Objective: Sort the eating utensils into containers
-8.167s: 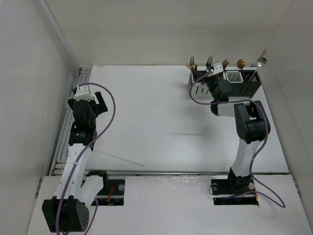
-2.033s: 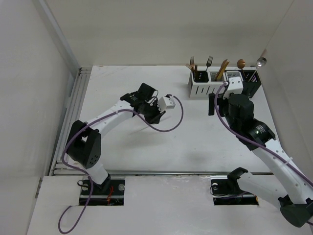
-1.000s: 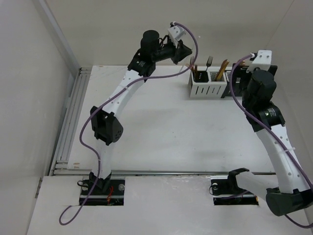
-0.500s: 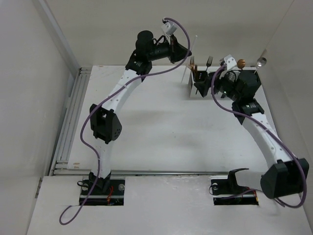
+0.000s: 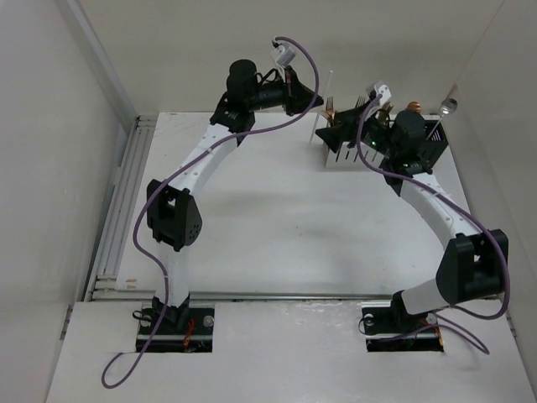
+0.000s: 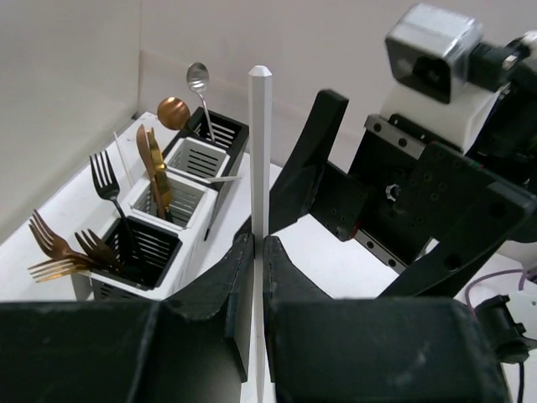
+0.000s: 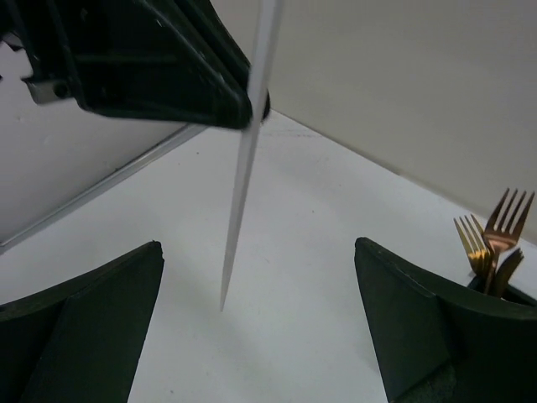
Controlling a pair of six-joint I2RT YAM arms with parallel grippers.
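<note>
My left gripper (image 6: 258, 248) is shut on a slim white stick (image 6: 260, 151), one of the eating utensils, held upright in the air left of the containers (image 5: 336, 155). The stick (image 5: 324, 105) tapers to a point at its lower end (image 7: 243, 159). My right gripper (image 7: 258, 245) is open and faces the left gripper (image 5: 306, 96), the stick's tip hanging just beyond its spread fingers (image 7: 92, 319), untouched. The row of white and black containers (image 6: 159, 227) holds copper forks (image 6: 54, 248), a black fork (image 6: 105, 176), a gold knife (image 6: 155, 168), a copper spoon (image 6: 174, 112) and a silver spoon (image 6: 198, 75).
The containers stand at the back right of the white table (image 5: 277, 218), near the back wall. The right arm (image 5: 428, 201) curves in front of the black boxes (image 5: 432, 147). Copper forks (image 7: 495, 239) rise just right of my right finger. A rail (image 5: 117, 210) runs along the table's left edge.
The right arm has risen near the containers at the back right, bringing its open gripper up to the stick. The left gripper, now shut on the stick, rose and moved far to the right.
</note>
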